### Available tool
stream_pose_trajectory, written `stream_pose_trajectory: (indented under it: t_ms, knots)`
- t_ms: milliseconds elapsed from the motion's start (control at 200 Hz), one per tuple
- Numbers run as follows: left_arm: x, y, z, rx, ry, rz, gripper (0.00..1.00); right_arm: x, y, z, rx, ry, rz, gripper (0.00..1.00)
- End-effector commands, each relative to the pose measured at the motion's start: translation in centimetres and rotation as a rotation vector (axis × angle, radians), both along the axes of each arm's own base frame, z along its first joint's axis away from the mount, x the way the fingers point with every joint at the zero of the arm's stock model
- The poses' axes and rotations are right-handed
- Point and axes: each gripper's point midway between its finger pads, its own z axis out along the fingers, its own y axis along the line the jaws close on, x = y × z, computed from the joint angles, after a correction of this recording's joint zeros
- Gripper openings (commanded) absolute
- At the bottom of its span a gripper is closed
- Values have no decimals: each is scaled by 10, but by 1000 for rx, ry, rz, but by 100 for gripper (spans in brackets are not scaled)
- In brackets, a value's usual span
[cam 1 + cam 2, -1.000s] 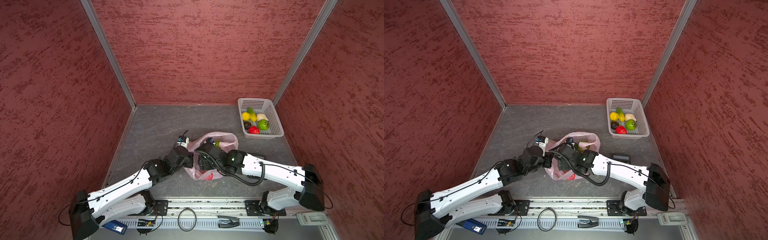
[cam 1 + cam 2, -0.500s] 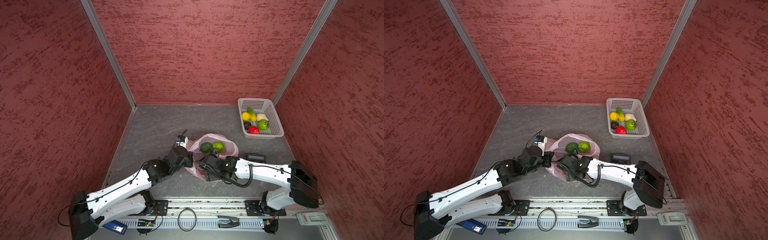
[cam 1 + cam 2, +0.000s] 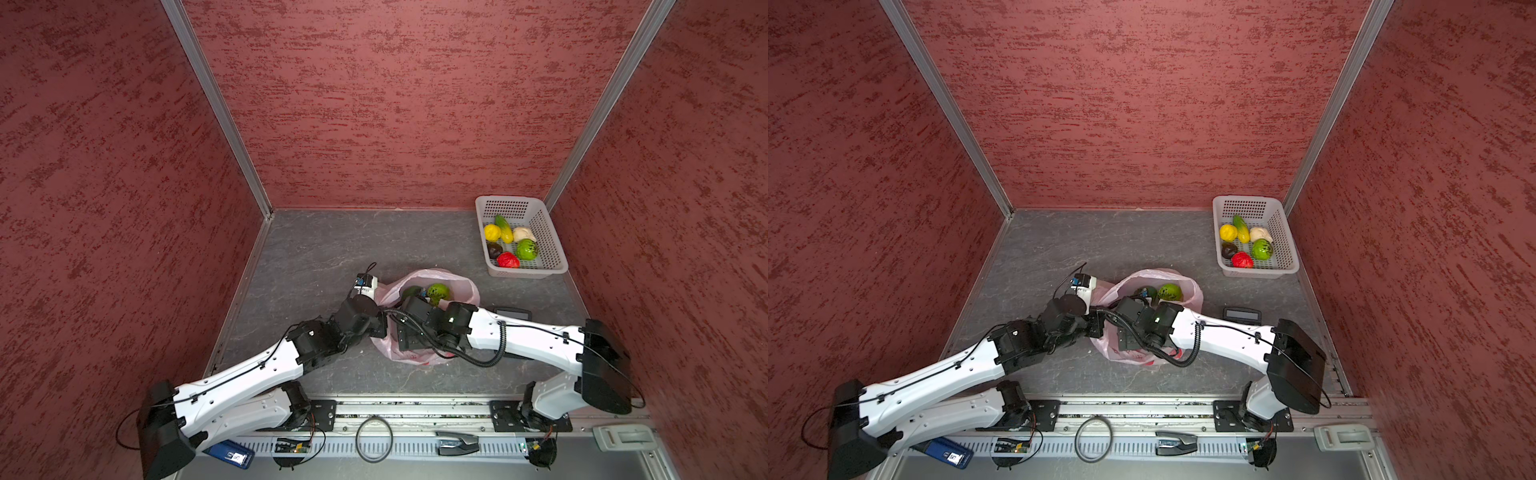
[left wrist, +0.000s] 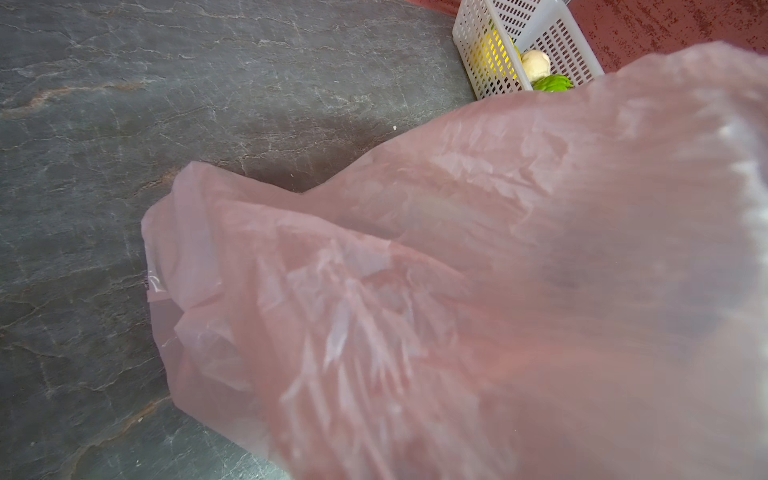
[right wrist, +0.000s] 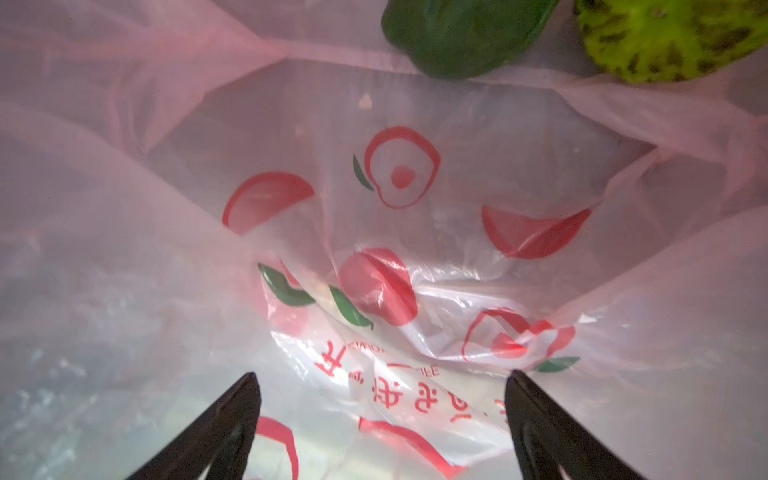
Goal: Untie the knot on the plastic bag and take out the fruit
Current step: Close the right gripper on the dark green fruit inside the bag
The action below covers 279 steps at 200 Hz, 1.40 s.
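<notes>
Potentially the thin plastic bag (image 3: 467,291) on the tabletop (image 3: 316,249) slips from the tightly closed left gripper (image 3: 381,325) pinching its rim, collapsing the mouth over the dark green fruit (image 5: 461,33) and bumpy green fruit (image 5: 673,37) inside before the empty right gripper (image 5: 382,415), jaws spread wide, reaches them.

Left gripper (image 3: 383,325) closed, right gripper (image 5: 382,373) spread wide, both arms low
</notes>
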Motion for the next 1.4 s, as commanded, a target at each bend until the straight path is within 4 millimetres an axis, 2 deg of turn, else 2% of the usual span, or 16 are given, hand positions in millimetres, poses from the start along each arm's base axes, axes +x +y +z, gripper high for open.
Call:
stream_pose_trajectory:
  t_ms: [0, 170, 416, 501, 726, 1027, 1227, 1328, 1393]
  knots:
    - [-3, 1, 1, -11, -1, 7, 0, 20, 1, 6, 76, -24, -116, 93]
    - [-4, -2, 1, -16, 2, 4, 0, 44, 3, -6, 153, -48, -230, 92]
    - [-5, -2, -1, -14, 7, 3, 0, 92, 4, -6, 270, -179, -418, 90]
    - [-5, -3, -2, -12, 10, 1, 0, 107, 0, -7, 319, -199, -498, 89]
    - [-6, -6, -4, -12, 20, -15, 0, 134, -19, -30, 361, -187, -669, 88]
    - [-7, -10, -8, -6, 33, -31, 0, 156, -9, -36, 388, -205, -674, 88]
    - [-7, -10, -9, 0, 39, -35, 0, 160, 1, -49, 383, -186, -646, 87]
    - [-6, -9, -9, 2, 38, -30, 0, 160, 0, -54, 381, -182, -652, 77]
    - [-6, -8, -9, 5, 36, -27, 0, 159, -1, -55, 383, -183, -652, 65]
